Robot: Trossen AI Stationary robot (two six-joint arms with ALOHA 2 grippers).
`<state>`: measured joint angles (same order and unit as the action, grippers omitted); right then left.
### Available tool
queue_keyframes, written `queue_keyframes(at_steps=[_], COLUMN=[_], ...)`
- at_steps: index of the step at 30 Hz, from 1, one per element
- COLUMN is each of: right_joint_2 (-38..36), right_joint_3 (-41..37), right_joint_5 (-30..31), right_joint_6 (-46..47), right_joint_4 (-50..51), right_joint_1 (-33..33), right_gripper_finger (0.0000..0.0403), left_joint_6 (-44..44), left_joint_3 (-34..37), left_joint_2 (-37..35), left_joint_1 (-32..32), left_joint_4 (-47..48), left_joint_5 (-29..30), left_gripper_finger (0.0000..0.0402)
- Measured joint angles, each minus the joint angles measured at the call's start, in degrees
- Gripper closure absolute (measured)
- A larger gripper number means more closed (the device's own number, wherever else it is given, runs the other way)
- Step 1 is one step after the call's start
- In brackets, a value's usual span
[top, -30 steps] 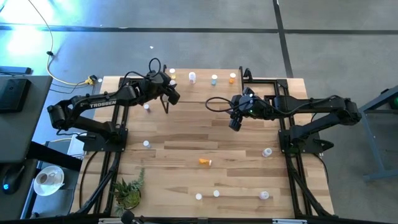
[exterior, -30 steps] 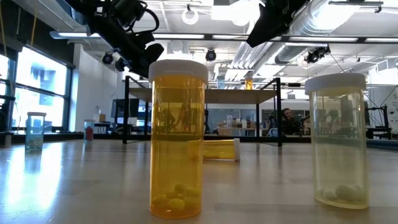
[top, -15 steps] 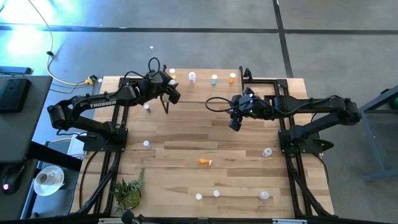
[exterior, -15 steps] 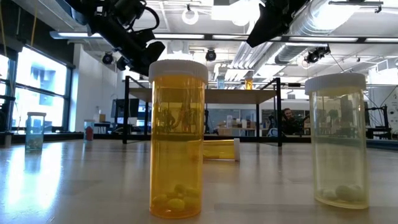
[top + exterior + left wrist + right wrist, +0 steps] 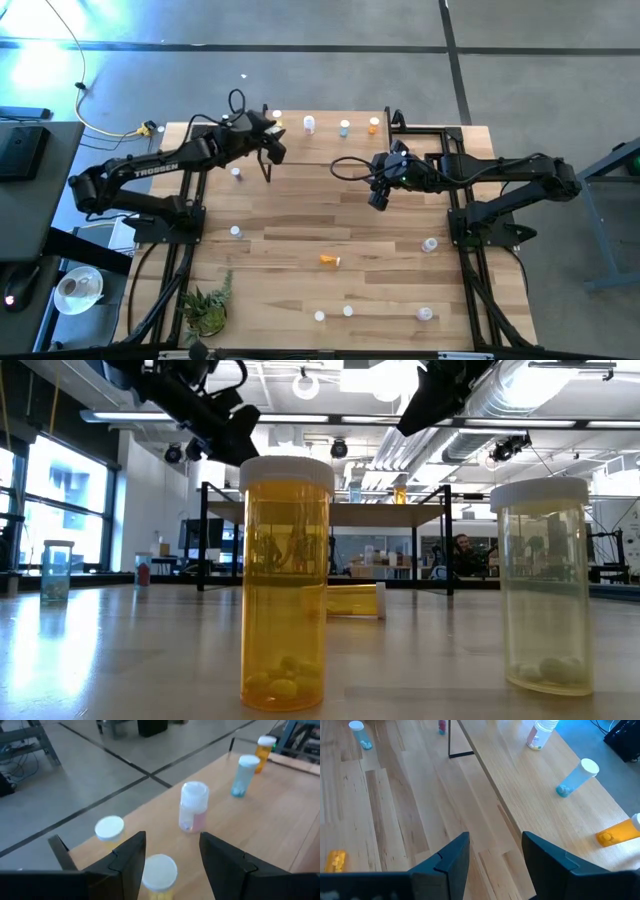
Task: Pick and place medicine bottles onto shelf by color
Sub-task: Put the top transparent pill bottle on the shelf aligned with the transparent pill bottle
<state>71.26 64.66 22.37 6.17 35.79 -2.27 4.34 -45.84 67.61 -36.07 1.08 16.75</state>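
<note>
Above shelf (image 5: 330, 135) | left claw (image 5: 170, 851) apart over yellowish bottle (image 5: 159, 872), hidden overhead | right claw (image 5: 495, 851) apart

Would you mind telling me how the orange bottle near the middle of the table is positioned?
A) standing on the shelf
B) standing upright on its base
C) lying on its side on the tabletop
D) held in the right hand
C: the high view shows the orange bottle stretched out flat on the bare tabletop, and the low view shows it lying sideways behind the upright bottles.
</note>
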Motion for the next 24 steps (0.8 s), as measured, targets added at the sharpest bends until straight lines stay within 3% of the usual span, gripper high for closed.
queue_keyframes(at_steps=[10,14,19,24], right_joint_2=[-0.15,-0.4,-0.55,-0.52], right_joint_3=[0.68,0.94,0.96,0.96], right_joint_5=[-0.65,-2.05,-4.67,-4.99], right_joint_6=[0.6,2.05,3.32,7.74], right_joint_4=[2.5,5.25,10.26,15.32], right_joint_1=[0.28,1.48,3.87,6.7], right_gripper_finger=[0.0231,0.0231,0.0231,0.0231], left_joint_6=[0.0,0.02,0.05,0.19], left_joint_3=[0.0,0.0,-0.02,-0.02], left_joint_2=[-6.94,-10.36,-13.7,-14.66], left_joint_1=[0.17,1.25,4.27,9.17], left_joint_4=[1.05,2.4,5.67,9.66], left_joint_5=[-0.15,-4.4,-8.65,-9.22], left_gripper_finger=[0.0229,0.0229,0.0229,0.0229])
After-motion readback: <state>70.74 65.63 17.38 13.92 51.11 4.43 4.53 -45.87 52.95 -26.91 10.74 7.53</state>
